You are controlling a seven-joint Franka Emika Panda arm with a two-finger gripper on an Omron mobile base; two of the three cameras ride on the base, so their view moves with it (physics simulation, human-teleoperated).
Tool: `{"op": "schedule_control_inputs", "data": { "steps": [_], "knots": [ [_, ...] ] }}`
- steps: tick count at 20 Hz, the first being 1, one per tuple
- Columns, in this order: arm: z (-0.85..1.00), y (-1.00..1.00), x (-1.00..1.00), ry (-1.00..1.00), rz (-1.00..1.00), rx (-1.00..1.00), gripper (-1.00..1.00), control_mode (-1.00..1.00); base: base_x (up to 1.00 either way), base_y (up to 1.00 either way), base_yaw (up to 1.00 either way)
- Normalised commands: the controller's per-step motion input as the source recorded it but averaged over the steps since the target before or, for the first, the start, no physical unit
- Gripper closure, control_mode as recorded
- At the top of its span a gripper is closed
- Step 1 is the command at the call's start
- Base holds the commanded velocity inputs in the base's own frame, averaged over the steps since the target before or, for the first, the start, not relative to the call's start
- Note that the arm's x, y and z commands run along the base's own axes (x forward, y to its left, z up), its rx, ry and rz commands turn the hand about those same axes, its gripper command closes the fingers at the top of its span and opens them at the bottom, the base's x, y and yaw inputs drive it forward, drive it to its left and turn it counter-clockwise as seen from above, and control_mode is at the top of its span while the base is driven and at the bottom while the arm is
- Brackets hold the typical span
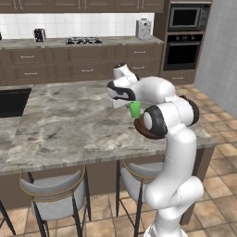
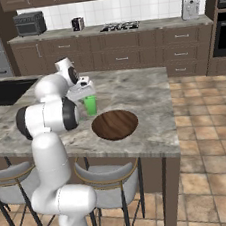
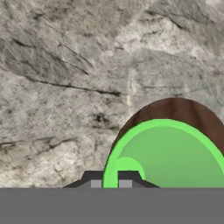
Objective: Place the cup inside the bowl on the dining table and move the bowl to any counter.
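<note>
My gripper (image 2: 87, 97) is shut on the small green cup (image 2: 90, 106), pinching its rim from above over the marble dining table (image 2: 145, 111). The cup (image 1: 134, 109) hangs beside the wide dark wooden bowl (image 2: 115, 124), to its left in the right base view. In the left base view my elbow hides most of the bowl (image 1: 139, 126). Looking down from the hand, the cup's green mouth (image 3: 168, 153) overlaps the brown bowl (image 3: 179, 109), whose far edge shows behind it. The fingertips (image 3: 127, 176) clamp the cup's wall at the bottom edge.
The grey stone counter (image 1: 115, 41) with a black hob (image 1: 84, 40) runs along the back wall. A built-in oven stack (image 1: 183, 46) stands at its right end. Stools (image 1: 55, 194) tuck under the table's near edge. A dark sink recess (image 1: 11, 102) lies at the table's left.
</note>
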Motion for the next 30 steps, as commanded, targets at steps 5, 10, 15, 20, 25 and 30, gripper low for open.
{"op": "schedule_control_inputs", "data": {
  "steps": [5,10,15,20,25,30],
  "knots": [
    [-0.02,-0.46,0.00,0.00,0.01,0.00,1.00,-1.00,0.00,0.00,0.00],
    [0.00,-0.46,0.00,-0.02,0.02,0.00,1.00,-1.00,0.00,0.00,0.00],
    [0.00,-0.33,0.00,-0.08,0.04,0.01,1.00,-1.00,0.00,0.00,0.00],
    [-0.01,-0.26,0.00,-0.11,0.04,0.04,1.00,-1.00,0.00,0.00,0.00],
    [-0.15,-0.02,-0.01,-0.04,0.04,0.04,1.00,-1.00,0.00,0.00,0.00],
    [-0.09,0.00,0.00,0.00,0.02,0.02,1.00,-1.00,0.00,0.00,0.00]
  ]
}}
